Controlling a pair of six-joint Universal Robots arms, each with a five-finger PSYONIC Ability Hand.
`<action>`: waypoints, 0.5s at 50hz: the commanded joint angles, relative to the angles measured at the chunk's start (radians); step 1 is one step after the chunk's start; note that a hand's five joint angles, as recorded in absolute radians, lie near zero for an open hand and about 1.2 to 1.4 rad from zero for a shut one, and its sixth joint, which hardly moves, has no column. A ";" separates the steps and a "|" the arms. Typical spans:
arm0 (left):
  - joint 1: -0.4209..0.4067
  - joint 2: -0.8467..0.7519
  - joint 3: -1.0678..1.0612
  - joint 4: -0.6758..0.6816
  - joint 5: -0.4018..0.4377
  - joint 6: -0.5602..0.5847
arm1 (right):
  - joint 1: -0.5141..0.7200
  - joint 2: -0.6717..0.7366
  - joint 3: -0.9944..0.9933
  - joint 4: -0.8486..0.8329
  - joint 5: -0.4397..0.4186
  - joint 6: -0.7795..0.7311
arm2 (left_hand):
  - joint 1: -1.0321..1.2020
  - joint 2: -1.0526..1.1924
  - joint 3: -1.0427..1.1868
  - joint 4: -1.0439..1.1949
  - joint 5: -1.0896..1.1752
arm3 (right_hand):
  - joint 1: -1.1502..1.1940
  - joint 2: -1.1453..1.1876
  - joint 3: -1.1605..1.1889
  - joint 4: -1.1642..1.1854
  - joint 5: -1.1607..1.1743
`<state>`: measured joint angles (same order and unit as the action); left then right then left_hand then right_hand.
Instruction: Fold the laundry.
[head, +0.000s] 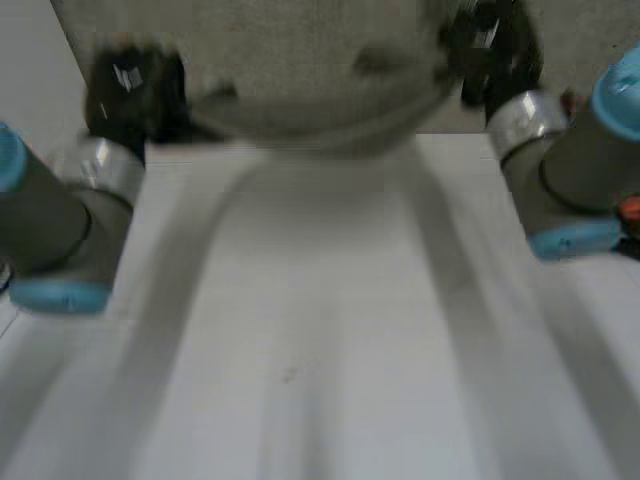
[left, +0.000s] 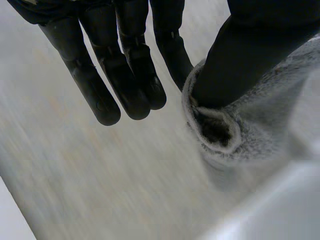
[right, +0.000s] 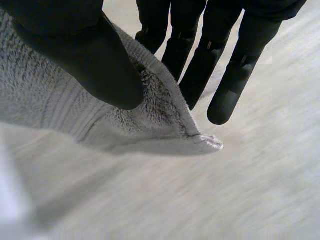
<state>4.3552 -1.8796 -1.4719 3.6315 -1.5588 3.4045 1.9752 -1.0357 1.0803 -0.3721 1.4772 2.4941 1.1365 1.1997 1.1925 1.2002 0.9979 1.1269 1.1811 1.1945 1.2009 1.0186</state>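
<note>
Closer, hands (left: 250, 55) (right: 95, 65) pinch the towel (left: 265, 130).

The towel (right: 50, 110) is plain light grey, unpatterned. Both the left robot hand (left: 127, 75) and right robot hand (right: 200, 70) are black. The surface (head: 320, 330) is white.

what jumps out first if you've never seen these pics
A fluffy grey towel is held up, spread between both hands, above the far side of the white table. The left hand and the right hand each pinch one end between thumb and straight fingers.
</note>
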 joint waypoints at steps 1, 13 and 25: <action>-0.023 -0.012 -0.295 -0.056 -0.007 -0.001 | -0.007 0.066 0.159 0.246 -0.017 -0.001 | 0.260 0.197 0.204 0.196 0.224 | 0.269 0.215 0.202 0.195 0.203; -0.071 0.171 -0.435 -0.197 0.025 0.007 | -0.013 0.055 0.365 0.262 -0.034 -0.004 | -0.409 -0.472 -0.465 -0.472 -0.445 | 0.269 0.215 0.202 0.195 0.203; 0.124 0.186 -0.363 -0.220 0.474 0.202 | -0.016 0.011 0.428 0.257 -0.104 -0.003 | -0.506 -0.569 -0.562 -0.570 -0.542 | 0.269 0.215 0.202 0.195 0.203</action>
<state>4.3606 -1.6738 -1.8852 3.4176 -1.3683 3.4725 1.9607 -1.0113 1.4876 -0.1133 1.3946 2.4905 0.5962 0.5962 0.5954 0.5894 0.4074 1.1269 1.1810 1.1949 1.2010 1.0190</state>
